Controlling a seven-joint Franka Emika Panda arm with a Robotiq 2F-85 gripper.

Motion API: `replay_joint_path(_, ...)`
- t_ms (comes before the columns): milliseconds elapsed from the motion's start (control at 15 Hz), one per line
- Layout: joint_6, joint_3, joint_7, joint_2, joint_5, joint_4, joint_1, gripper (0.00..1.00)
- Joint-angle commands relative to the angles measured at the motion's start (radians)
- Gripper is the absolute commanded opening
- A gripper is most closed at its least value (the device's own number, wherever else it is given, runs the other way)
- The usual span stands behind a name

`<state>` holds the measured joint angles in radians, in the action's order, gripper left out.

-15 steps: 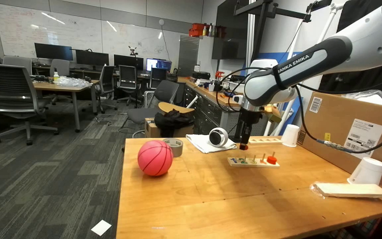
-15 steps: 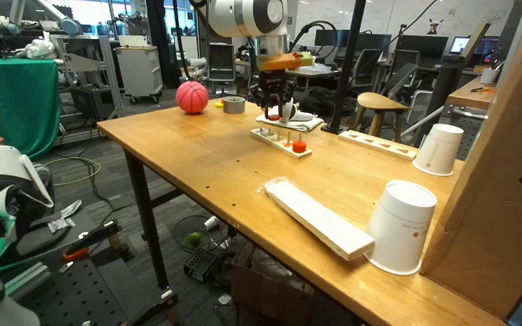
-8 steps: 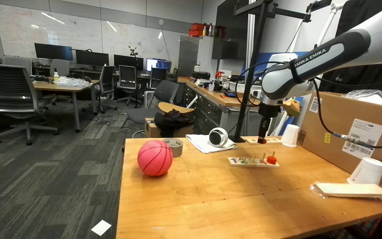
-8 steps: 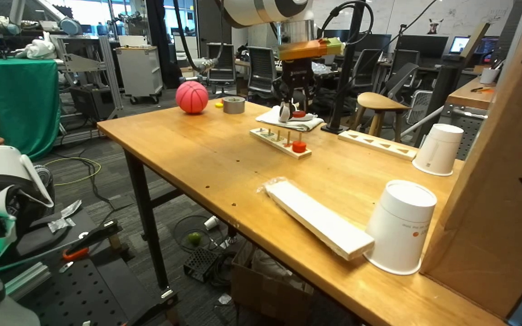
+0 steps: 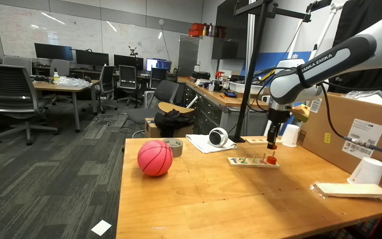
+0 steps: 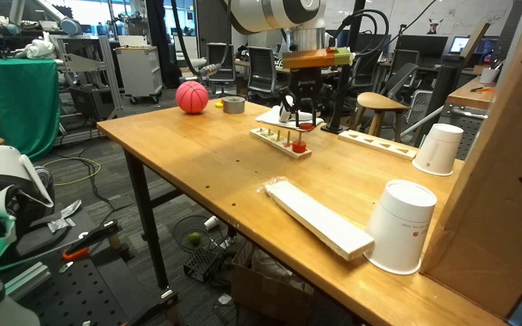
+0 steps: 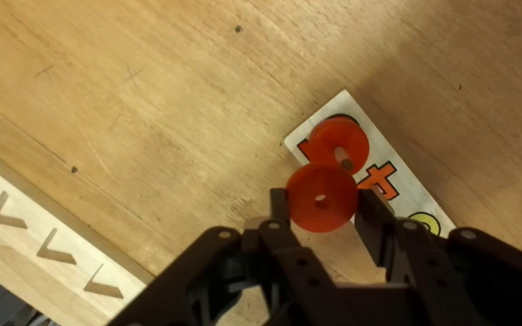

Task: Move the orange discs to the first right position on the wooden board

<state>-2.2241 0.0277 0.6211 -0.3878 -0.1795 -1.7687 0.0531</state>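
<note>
An orange disc (image 7: 322, 219) with a hole in its middle is pinched between the two fingertips of my gripper (image 7: 322, 198). In both exterior views this held disc (image 6: 306, 127) hangs in the air close to the right end of the pale wooden board (image 6: 273, 141), a little above its end peg. Around that peg sits more orange, a disc or short stack (image 5: 271, 160); how many pieces I cannot tell. The wrist view shows the peg tip (image 7: 346, 163) just beyond the held disc's rim, so the hole is not over it. Painted numbers and several bare pegs line the board.
A pink ball (image 5: 155, 158), a tape roll (image 5: 175, 147) and a white cloth (image 5: 199, 142) with a white device lie leftward. Behind the board are a slotted wooden strip (image 6: 377, 144) and a black pole (image 6: 343, 81). Cups (image 6: 401, 226), a wrapped plank (image 6: 317, 217) and a cardboard box (image 5: 340, 132) stand rightward.
My gripper has carried the held disc rightward from beside the white cloth to near the board's right end. In the last half second it has also come lower.
</note>
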Motion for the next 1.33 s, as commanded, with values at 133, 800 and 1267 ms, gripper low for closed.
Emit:
replay_joint_path(133, 0.009, 0.0, -0.049, 0.052, 0.012, -0.06, 0.016, 0.17)
replay_joint_path(800, -0.007, 0.017, -0.051, 0.052, 0.03, -0.085, 0.017, 0.17)
replay_joint_path(1267, -0.004, 0.011, -0.058, 0.048, 0.029, -0.111, 0.02, 0.67)
